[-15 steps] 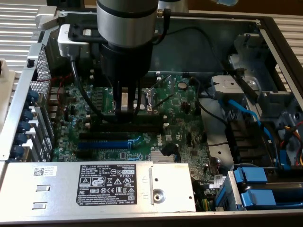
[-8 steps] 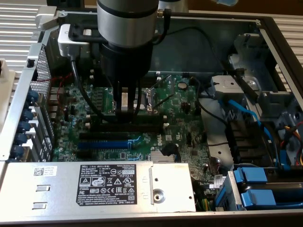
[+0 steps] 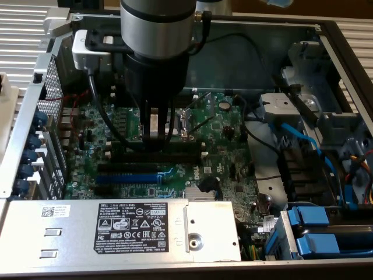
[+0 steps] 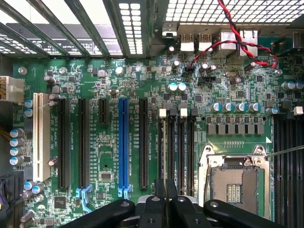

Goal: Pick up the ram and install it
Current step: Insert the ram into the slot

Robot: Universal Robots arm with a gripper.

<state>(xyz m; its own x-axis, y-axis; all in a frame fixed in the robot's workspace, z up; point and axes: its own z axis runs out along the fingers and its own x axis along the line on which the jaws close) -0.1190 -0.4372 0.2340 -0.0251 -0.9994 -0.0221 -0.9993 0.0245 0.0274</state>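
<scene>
The black metal gripper [image 3: 153,134] hangs just above the long black plastic slots with white clips [image 4: 176,152], jaws pressed almost together, probably for aligning; the thin green ram stick I cannot make out.

DELL, 112112-11 on black label [image 3: 137,224] of metal cover [image 3: 35,219]

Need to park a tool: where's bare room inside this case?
Bare: the labelled grey metal cover beside the green motherboard, and the grey chassis floor beyond it, crossed by one black cable. Crowded: the board and the black drive bay with blue cables.
</scene>
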